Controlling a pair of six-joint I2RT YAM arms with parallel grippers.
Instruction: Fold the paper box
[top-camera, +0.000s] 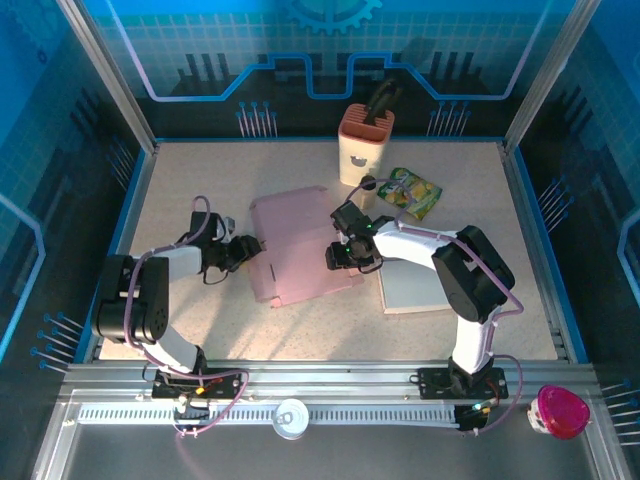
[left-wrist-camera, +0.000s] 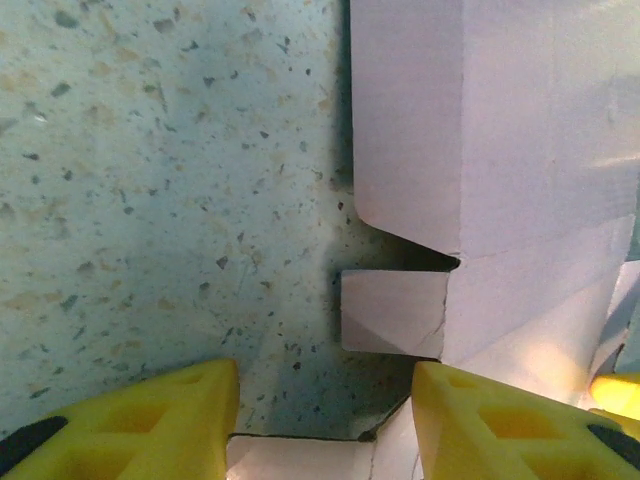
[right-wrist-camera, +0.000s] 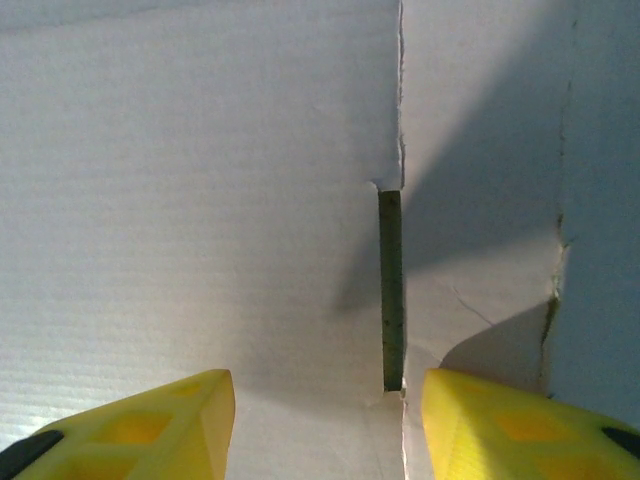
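One flat paper box (top-camera: 300, 245); left end effector (top-camera: 245, 248) and right end effector (top-camera: 336, 257) both gape, gripping nothing.

paper box (top-camera: 300, 250): matt pink cardboard, finely ribbed | table (top-camera: 200, 180): matt, speckled stone-look surface | left hand (left-wrist-camera: 325, 415): smooth yellow plastic

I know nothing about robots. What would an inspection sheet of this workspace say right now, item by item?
Surface: speckled beige table, nothing spilled seen.
Job's things: pink paper box lies flat and unfolded mid-table.
Clutter: orange holder and green packet at the back; pale flat board right of the box; tin and pink-lidded tub by the front rail.
Grippers: left gripper at the box's left edge, jaws apart; right gripper over its right side, jaws apart; neither holds anything.
Cables: purple cables loop off the arms.
Surroundings: metal frame, blue panels.
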